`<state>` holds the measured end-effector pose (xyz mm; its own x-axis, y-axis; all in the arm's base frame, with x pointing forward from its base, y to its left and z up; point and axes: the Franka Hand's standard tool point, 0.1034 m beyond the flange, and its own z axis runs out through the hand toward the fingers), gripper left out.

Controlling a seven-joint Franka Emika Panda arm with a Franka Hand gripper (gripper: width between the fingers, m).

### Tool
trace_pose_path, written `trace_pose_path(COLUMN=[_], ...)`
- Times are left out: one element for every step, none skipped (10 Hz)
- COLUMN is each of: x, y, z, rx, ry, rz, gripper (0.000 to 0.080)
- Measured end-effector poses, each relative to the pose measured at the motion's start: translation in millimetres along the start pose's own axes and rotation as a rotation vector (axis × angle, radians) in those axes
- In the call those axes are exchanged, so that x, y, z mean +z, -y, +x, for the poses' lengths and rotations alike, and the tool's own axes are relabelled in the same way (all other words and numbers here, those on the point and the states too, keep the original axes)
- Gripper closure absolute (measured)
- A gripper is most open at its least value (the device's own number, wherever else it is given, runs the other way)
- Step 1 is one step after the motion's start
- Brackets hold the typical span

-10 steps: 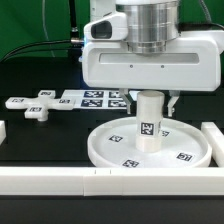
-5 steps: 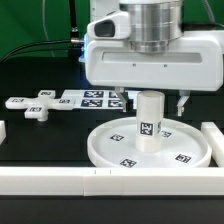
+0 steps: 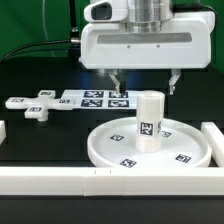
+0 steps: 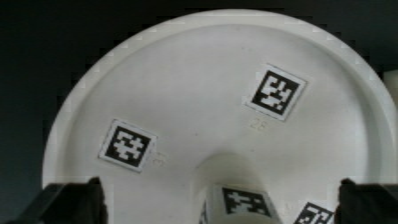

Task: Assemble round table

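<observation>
"Foreground first: what lies nearest us?"

"One white border block [image 3: 60, 180], along the front edge of the black table [image 3: 40, 150], below and in front of the gripper [image 3: 146, 85]. Just behind it is the round disc [image 3: 105, 152], flat on the table and directly beneath the gripper."

"And the leg [image 3: 150, 122]?"

"It is upright on the disc's central hub, tag facing us, in front of the gripper. Nothing touches it."

"How does the gripper stand?"

"Its fingers are spread wide and hold nothing. The tips hang about level with the leg's top but behind it, one to each side. In the wrist view the dark fingertips [image 4: 71, 203] sit at two corners, and the tagged disc fills the space between them."

"Farther back?"

"The marker board [image 3: 95, 98] lies flat behind the gripper, toward the exterior view's left. The cross-shaped foot [image 3: 38, 106] lies flat past the board's end, well apart from the gripper on that same side."
</observation>
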<state>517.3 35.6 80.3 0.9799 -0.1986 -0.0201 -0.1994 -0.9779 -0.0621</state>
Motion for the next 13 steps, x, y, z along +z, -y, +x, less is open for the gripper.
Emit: trace_pose_path(x=[0.1,0.7,2.4,2.9,-1.2,-3.5,-2.0,-1.5,-1.3,-0.9,0.6,2.8,1.3], y=[0.1,-0.7,-12.2,-34.8,-51.9,-61.0,-58.0,-57.5,-57.8,-58.5,-74.1,-103.8,-126.0], z=[-0.2,-0.9,-3.2,-7.4,-5.7,-2.5,-3.6,-3.9,-4.0,-4.1,-4.7,-8.8,-9.7], rx=[-0.001,-0.010,-0.157,-0.242,-0.249,-0.254,-0.256,-0.259,-0.259,-0.264,-0.414,-0.496,-0.539], ry=[0.000,0.001,-0.014,-0.015,-0.011,-0.017,-0.015,-0.014,-0.013,-0.012,-0.019,-0.011,-0.013], rz=[0.000,-0.001,-0.010,-0.017,-0.021,-0.024,-0.023,-0.023,-0.023,-0.024,-0.030,-0.031,-0.030], gripper=[0.0151,0.0151,0.0151,0.0151,0.0151,0.0151,0.0151,0.0151,0.0151,0.0151,0.0151,0.0151,0.0151])
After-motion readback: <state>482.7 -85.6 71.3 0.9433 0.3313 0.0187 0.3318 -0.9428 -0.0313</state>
